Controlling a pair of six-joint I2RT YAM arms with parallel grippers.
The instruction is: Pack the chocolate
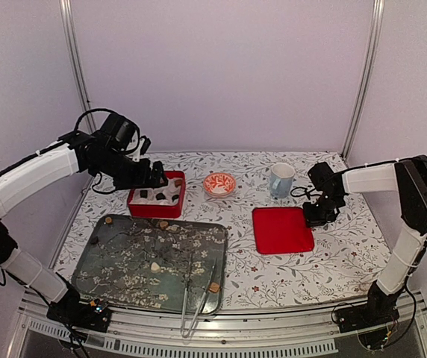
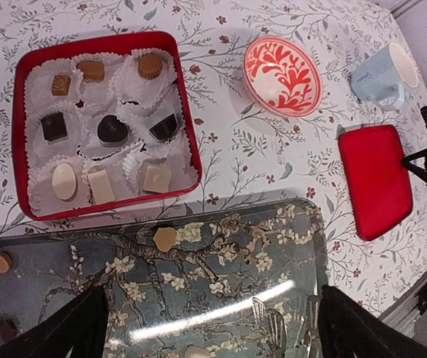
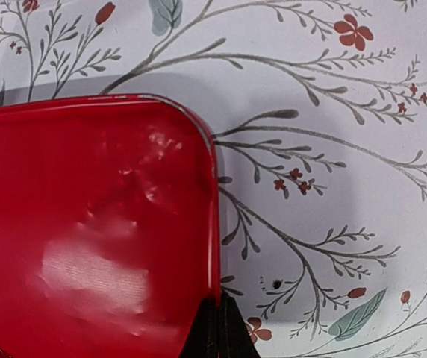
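The chocolate lies in two places. Several pieces [image 2: 113, 129] sit in paper cups inside the red box [image 2: 188, 142], which also shows in the top view as the red box [image 1: 133, 201]. Loose pieces lie on the flowered tray [image 1: 124, 280]: a caramel piece [image 2: 165, 239], a second caramel piece [image 2: 1, 262] and a white piece [image 1: 154, 266]. My left gripper [image 2: 213, 335] hangs open high above the tray's far edge, holding nothing. My right gripper [image 3: 221, 302] is shut on the right rim of the flat red lid [image 3: 86, 239], which lies on the cloth as the red lid [image 1: 282, 230].
A red-and-white patterned bowl [image 1: 219, 183] and a pale blue mug [image 1: 281, 179] stand behind the lid. Metal tongs [image 1: 191, 302] lie across the tray's near right part and over its front edge. White walls and metal posts enclose the table.
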